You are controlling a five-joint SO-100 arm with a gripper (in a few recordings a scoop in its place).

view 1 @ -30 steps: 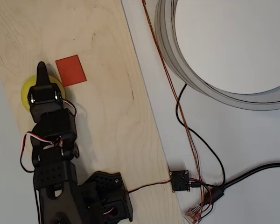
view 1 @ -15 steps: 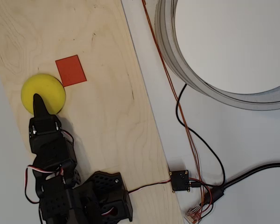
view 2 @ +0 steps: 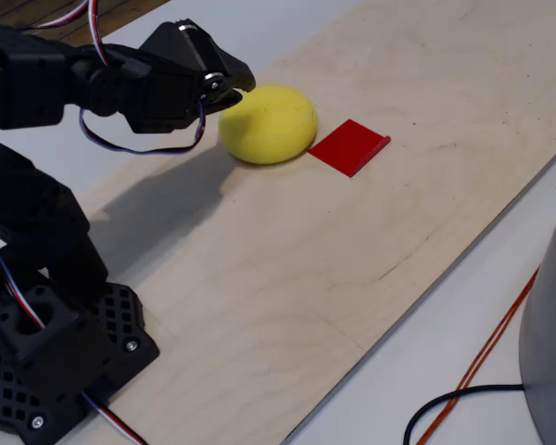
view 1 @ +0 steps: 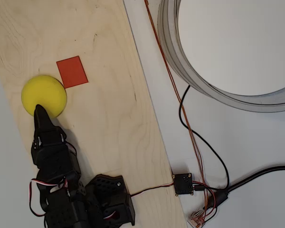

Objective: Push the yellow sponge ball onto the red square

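While its black two-finger tip comes to a narrow point with the jaws drawn together on nothing, the hand [view 1: 38, 110] sits at the near edge of the matte bright yellow foam ball [view 1: 43, 95] in the overhead view. Seen from the fixed view, the hand [view 2: 241, 85] is just off the ball's upper left side, and whether it touches the foam I cannot tell. Red, white and black servo wires [view 2: 134, 139] loop under the black arm behind it.

The yellow ball [view 2: 269, 123] rests on the pale plywood board [view 1: 104, 118], which lies on the white table [view 1: 247, 142]. Just beside the ball, up and to the right in the overhead view, lies the small flat orange-red patch [view 1: 72, 71], tilted on the board; in the fixed view the patch [view 2: 348, 146] is just right of the ball, nearly meeting its edge, and the ball does not cover it.

Farther out on the table, a thin copper-coloured wire [view 1: 171, 80] and black cables [view 1: 213, 161] run past a small black electronics module [view 1: 184, 184], and a large grey ring [view 1: 180, 52] curves across the upper right. No writing or label can be read anywhere.
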